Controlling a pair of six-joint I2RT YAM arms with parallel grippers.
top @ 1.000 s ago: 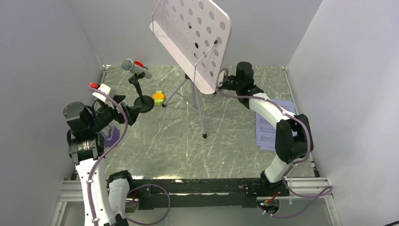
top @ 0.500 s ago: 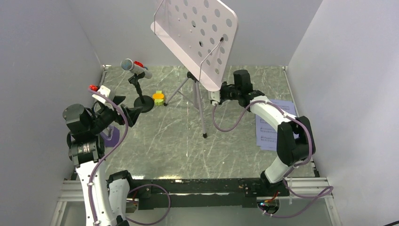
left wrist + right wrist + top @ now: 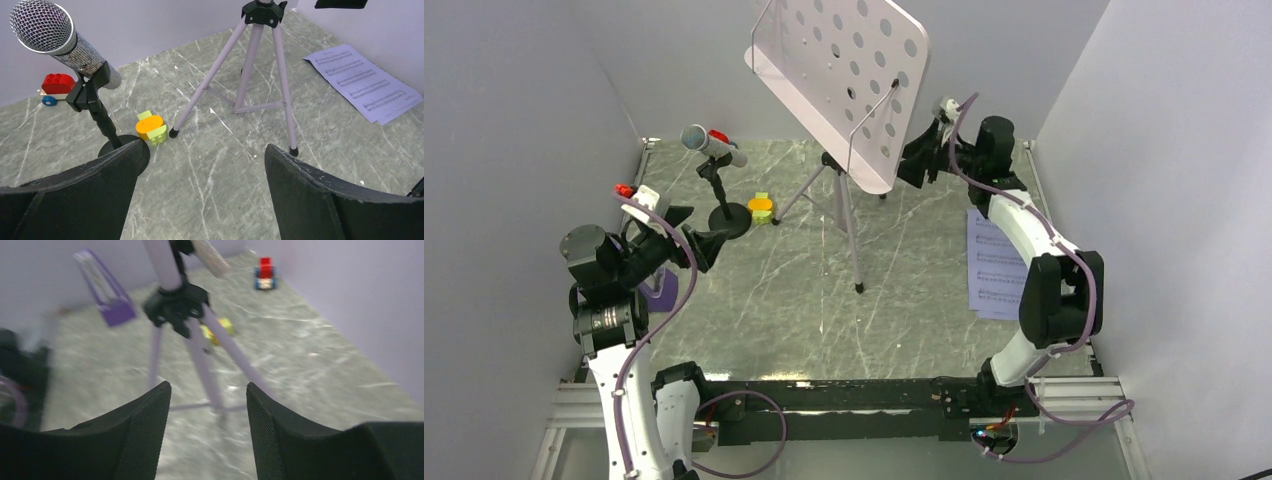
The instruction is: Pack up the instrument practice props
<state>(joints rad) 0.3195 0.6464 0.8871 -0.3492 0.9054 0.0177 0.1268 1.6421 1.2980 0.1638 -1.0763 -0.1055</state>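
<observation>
A: Music stand (image 3: 839, 75) position?
B: Recorded upright on its tripod, toward the back of the table (image 3: 774, 320). The perforated tray is shown by the top view alone. In both wrist views only the tripod is seen.
A: End effectors?
B: The right end effector (image 3: 922, 160) is held up just beside the tray's right edge, and contact cannot be told. Its fingers are seen parted in the right wrist view, with nothing between them. The left end effector (image 3: 202, 160) is spread wide and empty, held up at the left side.
A: Other props?
B: The microphone (image 3: 55, 37) on its round base is logged left of the stand. The orange-and-green block (image 3: 151, 128) is noted between that base and the nearest tripod foot. The sheet-music pages (image 3: 994, 275) lie flat at the right, partly covered by the right arm from above and uncovered in the left wrist view. The purple metronome (image 3: 107, 292) is shown whole, though blurred, only by the right wrist view. A red toy (image 3: 56, 86) is noted at the back left corner.
A: Surroundings?
B: Grey-green marbled surface, plain pale walls on three sides.
</observation>
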